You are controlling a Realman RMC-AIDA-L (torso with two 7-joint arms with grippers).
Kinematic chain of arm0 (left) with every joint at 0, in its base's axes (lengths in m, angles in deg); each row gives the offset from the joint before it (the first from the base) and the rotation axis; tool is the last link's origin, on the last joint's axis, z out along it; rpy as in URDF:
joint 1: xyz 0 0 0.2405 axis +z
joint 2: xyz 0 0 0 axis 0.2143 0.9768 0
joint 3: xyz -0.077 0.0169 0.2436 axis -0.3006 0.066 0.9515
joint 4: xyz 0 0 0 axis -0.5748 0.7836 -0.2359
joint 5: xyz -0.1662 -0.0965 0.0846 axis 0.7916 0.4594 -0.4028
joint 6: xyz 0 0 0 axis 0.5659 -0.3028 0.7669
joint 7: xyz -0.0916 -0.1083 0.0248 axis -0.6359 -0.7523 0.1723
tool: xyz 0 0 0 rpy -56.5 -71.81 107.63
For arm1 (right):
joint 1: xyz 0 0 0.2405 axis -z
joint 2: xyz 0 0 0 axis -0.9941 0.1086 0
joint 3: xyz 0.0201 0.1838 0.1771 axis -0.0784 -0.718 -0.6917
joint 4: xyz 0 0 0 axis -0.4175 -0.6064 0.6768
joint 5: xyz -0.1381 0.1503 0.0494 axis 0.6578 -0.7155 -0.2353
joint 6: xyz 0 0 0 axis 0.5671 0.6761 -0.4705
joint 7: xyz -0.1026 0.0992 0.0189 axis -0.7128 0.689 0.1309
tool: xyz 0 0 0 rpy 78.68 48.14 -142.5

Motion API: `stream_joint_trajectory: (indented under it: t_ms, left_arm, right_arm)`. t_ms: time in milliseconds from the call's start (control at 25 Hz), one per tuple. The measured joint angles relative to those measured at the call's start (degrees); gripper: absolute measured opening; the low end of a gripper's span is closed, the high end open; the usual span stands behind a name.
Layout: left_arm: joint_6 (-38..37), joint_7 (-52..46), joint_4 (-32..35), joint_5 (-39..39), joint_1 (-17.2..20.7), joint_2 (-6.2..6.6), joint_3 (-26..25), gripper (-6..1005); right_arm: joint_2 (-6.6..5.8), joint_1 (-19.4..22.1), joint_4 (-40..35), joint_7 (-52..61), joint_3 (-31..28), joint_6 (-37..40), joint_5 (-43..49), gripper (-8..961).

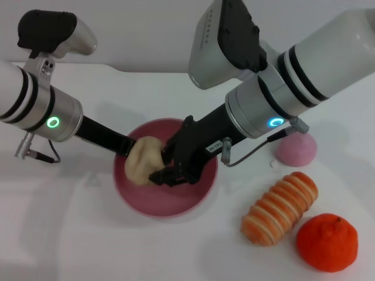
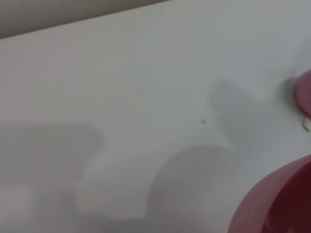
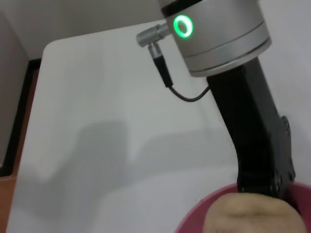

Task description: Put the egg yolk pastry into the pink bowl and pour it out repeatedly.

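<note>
- Right gripper (image 1: 167,174) reaches down into the bowl, its dark fingers just beside the pale beige, matte, rounded egg yolk pastry (image 1: 143,159); whether they are clamped or parted I cannot tell.
- Left gripper (image 1: 130,146) sits at the far-left rim of the large glossy pink plastic bowl (image 1: 193,199), apparently holding it, though its fingers are hidden.
- Pastry is inside the bowl, so the placing looks done; the right gripper drawing away seems next.
- White tabletop (image 1: 88,234) carries a small pink dome (image 1: 297,148), a striped orange-and-cream roll (image 1: 280,206) and an orange fruit (image 1: 327,242) to the right.

Three views are set on one tabletop.
The pink bowl (image 1: 167,202) is seen from above by the head view, and close by both wrist views (image 2: 277,204) (image 3: 194,221).
</note>
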Motion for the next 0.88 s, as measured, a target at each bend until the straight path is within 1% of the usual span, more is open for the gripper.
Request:
stream_joint_trajectory:
  t_ms: [120, 160, 440, 560, 640, 720, 800, 880]
  left_arm:
    - [0.35, -0.02, -0.02, 0.05, -0.02, 0.03, -0.28, 0]
    - [0.45, -0.03, -0.02, 0.06, -0.03, 0.05, -0.32, 0]
    - [1.17, -0.06, -0.01, 0.07, 0.0, 0.16, -0.71, 0]
    - [1.36, -0.07, 0.32, 0.07, 0.02, 0.21, -0.84, 0]
    - [2.34, -0.01, 1.4, 0.07, 0.31, 0.16, -0.58, 0]
    - [4.55, 0.28, 3.06, 0.07, 1.29, 0.08, 0.31, 0]
    - [8.78, 0.71, 6.26, 0.09, 3.51, 0.05, 2.73, 0]
    - [14.99, 1.45, 11.53, 0.13, 7.55, 0.11, 7.25, 0]
  right_arm:
    - [0.01, 1.04, -1.19, 0.08, -1.16, 0.68, 0.06, 307]
    - [0.02, 1.8, -2.1, 0.13, -2.41, 1.3, 0.1, 357]
    - [0.01, 3.78, -3.94, 0.14, -5.51, 3.65, 0.32, 485]
    - [0.11, 5.05, -5.56, 0.16, -5.92, 4.2, 2.47, 520]
    - [0.25, 6.08, -7.12, 1.11, -7.58, 3.96, 4.06, 544]
    - [0.29, 7.61, -8.49, 2.52, -12.0, 3.71, 4.62, 544]
    - [0.25, 9.23, -8.87, 3.01, -17.85, 3.62, 4.46, 543]
    - [0.2, 11.19, -8.44, 2.97, -24.04, 3.62, 4.21, 543]
